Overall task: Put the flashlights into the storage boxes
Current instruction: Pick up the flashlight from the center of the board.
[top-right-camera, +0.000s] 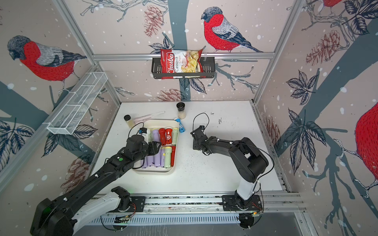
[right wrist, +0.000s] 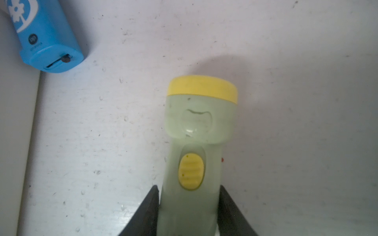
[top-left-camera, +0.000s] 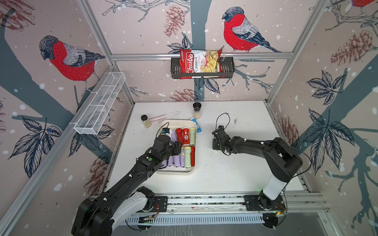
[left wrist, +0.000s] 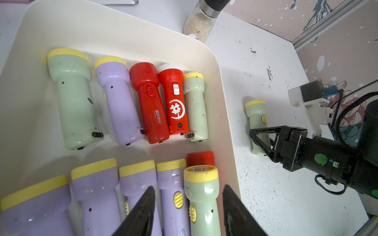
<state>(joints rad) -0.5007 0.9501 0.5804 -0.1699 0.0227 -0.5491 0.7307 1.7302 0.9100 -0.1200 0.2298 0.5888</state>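
Note:
The cream storage box (top-left-camera: 178,173) (left wrist: 221,81) holds two rows of flashlights (left wrist: 147,102): pale green, lilac and red. My left gripper (left wrist: 188,189) (top-left-camera: 180,149) hovers open over the near row, its jaws apart on either side of a lilac and a pale green flashlight (left wrist: 202,196). To the right of the box, my right gripper (right wrist: 189,188) (left wrist: 257,139) is closing on the body of a pale green flashlight (right wrist: 196,126) (left wrist: 256,114) lying on the table. A blue flashlight (top-left-camera: 197,125) (right wrist: 47,36) lies outside the box's far right corner.
A tall glass jar (top-left-camera: 197,110) and a small jar (top-left-camera: 145,121) stand behind the box, with a pale pink utensil (top-left-camera: 163,116) between them. A white wire rack (top-left-camera: 100,104) hangs on the left wall. A black basket (top-left-camera: 229,67) holds a chips bag.

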